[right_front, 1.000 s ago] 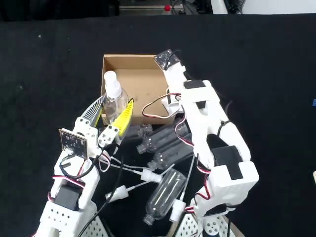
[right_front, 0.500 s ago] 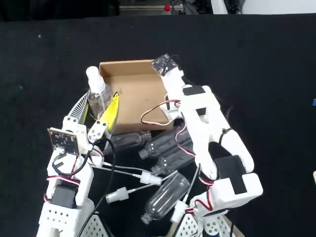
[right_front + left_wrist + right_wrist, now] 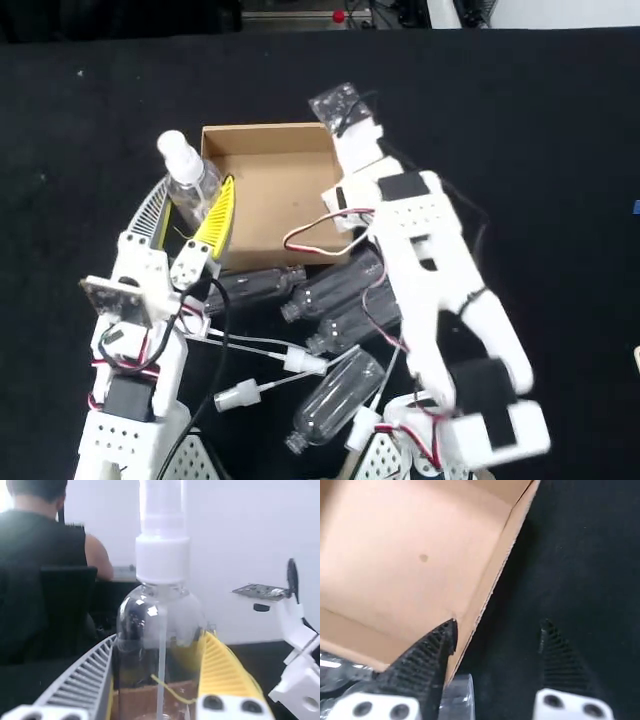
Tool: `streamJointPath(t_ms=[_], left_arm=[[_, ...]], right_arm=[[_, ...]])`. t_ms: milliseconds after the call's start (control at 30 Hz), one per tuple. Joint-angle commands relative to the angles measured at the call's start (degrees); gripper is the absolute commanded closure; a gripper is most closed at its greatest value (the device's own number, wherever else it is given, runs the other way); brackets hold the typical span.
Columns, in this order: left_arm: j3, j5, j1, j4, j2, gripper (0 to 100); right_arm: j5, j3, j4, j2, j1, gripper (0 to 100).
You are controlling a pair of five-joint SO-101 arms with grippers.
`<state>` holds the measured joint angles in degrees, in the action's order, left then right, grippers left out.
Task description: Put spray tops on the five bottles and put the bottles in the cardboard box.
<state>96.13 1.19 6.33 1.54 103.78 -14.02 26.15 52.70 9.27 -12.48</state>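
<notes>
Left gripper (image 3: 197,195) is pinching 1 bottle (image 3: 183,170) w/ its top (image 3: 162,555) on, holding it up just beside the wall of the box (image 3: 275,190). Right gripper (image 3: 499,627) is sitting spread open. Next, prob. the bottle is needing lowering inside the box.

Cardboard box (image 3: 270,190) interior free; right arm (image 3: 420,235) crowds its right wall.

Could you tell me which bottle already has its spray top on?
The upright bottle held in the left gripper; the four others lie capless on the table.
</notes>
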Motion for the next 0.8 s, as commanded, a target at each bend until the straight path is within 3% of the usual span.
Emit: streamJointPath(t_ms=[0, 200, 367, 567, 767], left_arm=[[1.3, 0.4, -0.6, -3.6, 0.5, 87], [1.3, 0.4, -0.7, -4.1, 0.5, 87], [1.4, 0.4, -3.0, -10.1, -1.8, 87], [1.5, 0.4, -3.4, -21.9, -14.1, 87], [-4.8, 0.4, -3.4, -32.5, -32.9, 87]], right_arm=[[1.7, -3.6, 4.1, 9.5, 0.6, 75.5], [1.8, 0.4, 9.1, 21.8, 4.6, 75.5], [6.7, 15.3, 4.0, 34.4, 5.4, 75.5], [9.0, 26.7, -4.1, 44.0, 5.3, 75.5], [9.4, 29.1, -6.2, 42.2, 5.2, 75.5]])
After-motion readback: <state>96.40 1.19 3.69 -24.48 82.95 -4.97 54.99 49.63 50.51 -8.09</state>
